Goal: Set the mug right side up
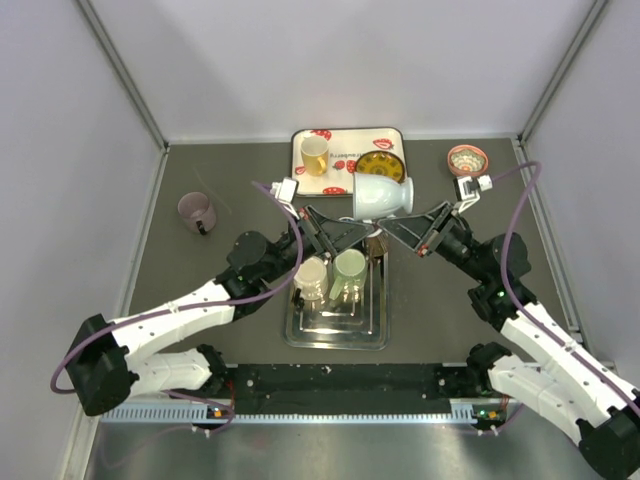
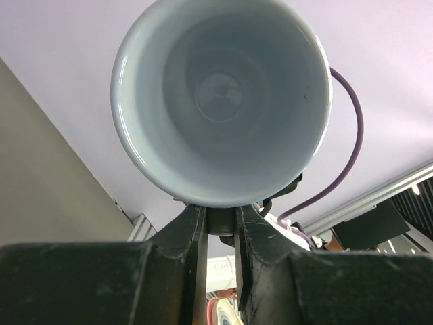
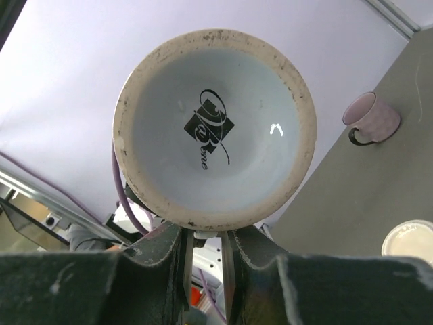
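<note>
Two grippers meet on the pale blue mug [image 1: 381,195], held off the table just above both sets of jaws and lying on its side. We see its long axis running level from arm to arm: the open mouth faces the left gripper [image 2: 221,218], the stamped foot faces the right gripper [image 3: 206,235]. Left jaws pinch the lower rim; right jaws are drawn close on the foot's lower edge.

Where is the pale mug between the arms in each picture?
Top external: the pale mug lies sideways at centre.
Left wrist: the pale mug fills the upper middle, its open mouth facing the camera.
Right wrist: the pale mug is upper middle, its logo-stamped underside showing.
Shared landmark: the lilac mug, left from above, at the right edge for the right wrist, absent from the left wrist.
</note>
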